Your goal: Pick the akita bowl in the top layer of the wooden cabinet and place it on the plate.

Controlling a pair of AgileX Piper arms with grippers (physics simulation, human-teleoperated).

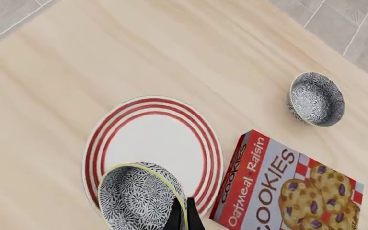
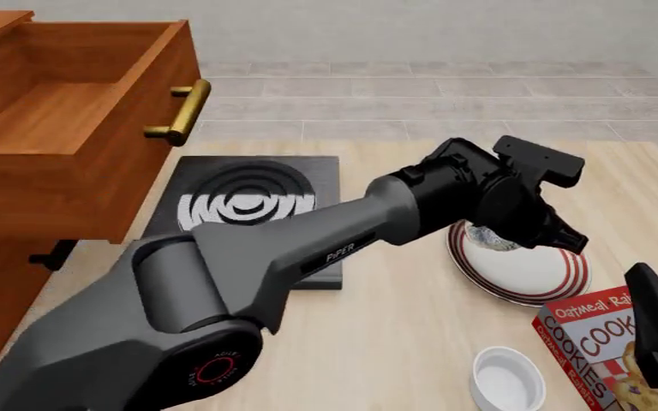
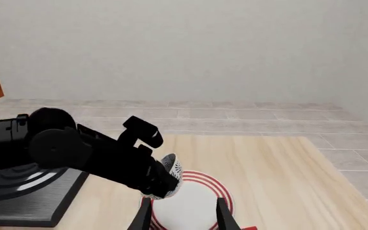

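The akita bowl [image 1: 136, 196], speckled dark and white, hangs tilted over the far-left part of the red-ringed plate [image 1: 152, 139]. My left gripper [image 1: 184, 218] is shut on its rim. In the front view the left gripper [image 2: 514, 233] holds the bowl [image 2: 489, 241] above the far-left part of the plate [image 2: 529, 274]; I cannot tell whether the bowl touches the plate. The top layer [image 2: 72, 111] of the wooden cabinet [image 2: 9, 291] stands pulled out and looks empty. My right gripper [image 3: 184, 215] is open, low in front of the plate [image 3: 193, 199], holding nothing.
A cookie box [image 1: 286, 191] lies next to the plate. Beyond it stands a second small speckled bowl [image 1: 316, 99]. A white ramekin [image 2: 506, 381] sits near the table's front edge, and a black stove [image 2: 254, 205] sits beside the cabinet. The drawer's brass handle [image 2: 181, 110] juts out.
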